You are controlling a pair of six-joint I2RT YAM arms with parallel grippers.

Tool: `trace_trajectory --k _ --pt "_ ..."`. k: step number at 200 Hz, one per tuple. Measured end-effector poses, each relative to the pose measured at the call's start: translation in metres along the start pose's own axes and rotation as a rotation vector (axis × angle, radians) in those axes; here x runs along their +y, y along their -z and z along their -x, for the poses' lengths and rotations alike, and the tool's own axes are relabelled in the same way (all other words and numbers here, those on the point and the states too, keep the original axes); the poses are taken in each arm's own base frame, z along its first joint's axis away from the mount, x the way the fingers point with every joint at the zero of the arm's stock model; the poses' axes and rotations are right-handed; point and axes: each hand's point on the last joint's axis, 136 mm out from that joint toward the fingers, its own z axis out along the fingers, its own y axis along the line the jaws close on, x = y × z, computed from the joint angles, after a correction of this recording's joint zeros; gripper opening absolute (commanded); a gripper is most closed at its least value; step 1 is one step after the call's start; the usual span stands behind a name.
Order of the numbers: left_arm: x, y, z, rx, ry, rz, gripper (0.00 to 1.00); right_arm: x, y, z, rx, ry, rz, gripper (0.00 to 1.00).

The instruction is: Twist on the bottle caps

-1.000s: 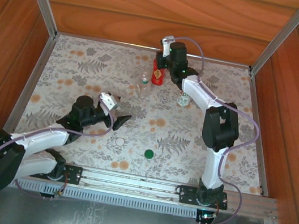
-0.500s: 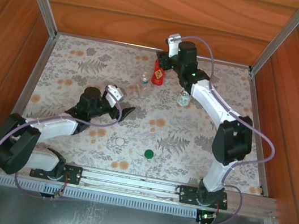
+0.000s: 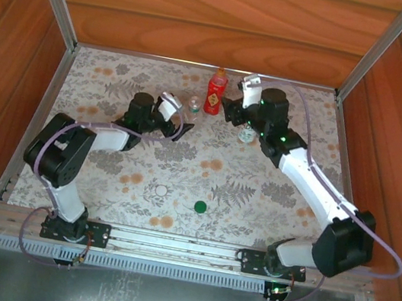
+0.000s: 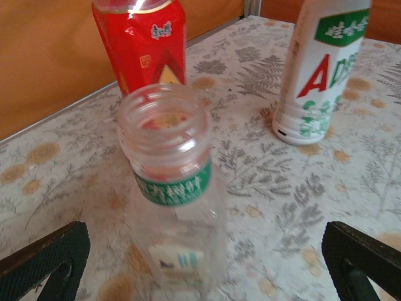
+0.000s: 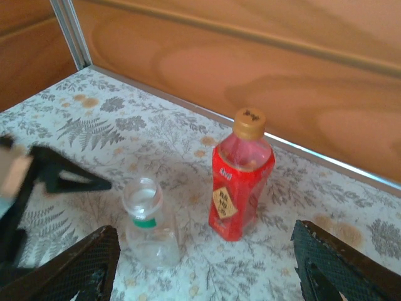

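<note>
The red bottle [image 3: 215, 93] stands at the back of the mat with an orange cap [image 5: 249, 123] on its neck. The shorter clear bottle [image 4: 172, 188] stands uncapped, its mouth open. It sits just ahead of my left gripper [image 4: 203, 273], whose jaws are wide open on either side of it without touching. The taller white bottle [image 4: 319, 69] stands to the right, partly behind my right arm in the top view. My right gripper [image 5: 210, 276] is open and empty, a short way back from the red bottle [image 5: 241, 188]. A white cap [image 3: 161, 189] and a green cap [image 3: 200, 207] lie on the mat.
Wooden walls and a metal rail [image 3: 200, 65] close the floral mat on three sides, just behind the red bottle. My left gripper's dark fingers [image 5: 62, 179] show at the left of the right wrist view, near the clear bottle [image 5: 147, 229].
My right gripper opened, let go of the red bottle and drew back to the right. My left arm swung up the mat to the clear bottle.
</note>
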Motion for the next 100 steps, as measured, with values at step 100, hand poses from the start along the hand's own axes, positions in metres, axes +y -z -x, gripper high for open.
trace_trajectory --k 100 --pt "0.02 -0.044 -0.017 0.044 -0.044 -0.087 0.92 0.0 0.043 -0.026 0.022 -0.001 -0.034 0.77"
